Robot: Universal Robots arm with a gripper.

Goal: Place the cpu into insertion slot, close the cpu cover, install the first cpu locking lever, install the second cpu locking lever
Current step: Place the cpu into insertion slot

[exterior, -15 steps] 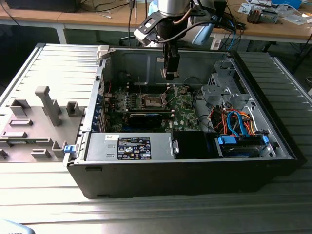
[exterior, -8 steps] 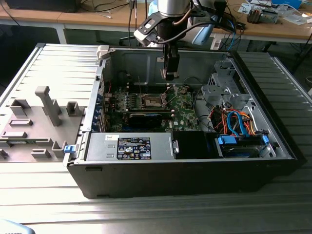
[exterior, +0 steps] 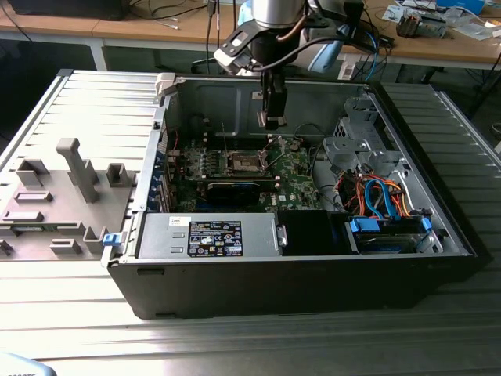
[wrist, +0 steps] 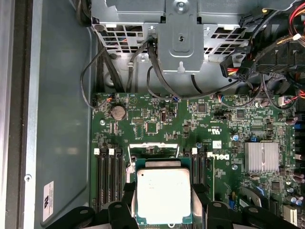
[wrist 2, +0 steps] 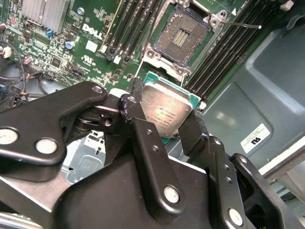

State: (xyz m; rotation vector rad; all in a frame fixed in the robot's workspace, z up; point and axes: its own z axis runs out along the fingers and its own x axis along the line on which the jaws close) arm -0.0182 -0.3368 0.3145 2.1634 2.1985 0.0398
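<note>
My gripper [exterior: 272,120] hangs inside the open computer case, above the green motherboard [exterior: 293,176], and is shut on the cpu [wrist 2: 167,109]. The cpu is a flat square chip with a dull silver top and a green edge, pinched on two opposite sides by black fingers [wrist 2: 135,109]. In the first wrist view the cpu [wrist: 163,193] sits between the fingers over the board. The insertion slot [wrist 2: 183,34] lies uncovered, its dark centre exposed inside a silvery rim; it is apart from the cpu. A thin wire lever [wrist 2: 244,24] sticks out beside the slot. The insertion slot [exterior: 239,162] is below and to the exterior view's left of the gripper.
Long black memory slots [wrist 2: 128,28] flank the socket. A finned heatsink [wrist: 261,156], a drive cage [wrist: 181,33] with cables and a power supply [exterior: 207,235] crowd the case. A grey fixture plate [exterior: 55,196] lies at the exterior view's left.
</note>
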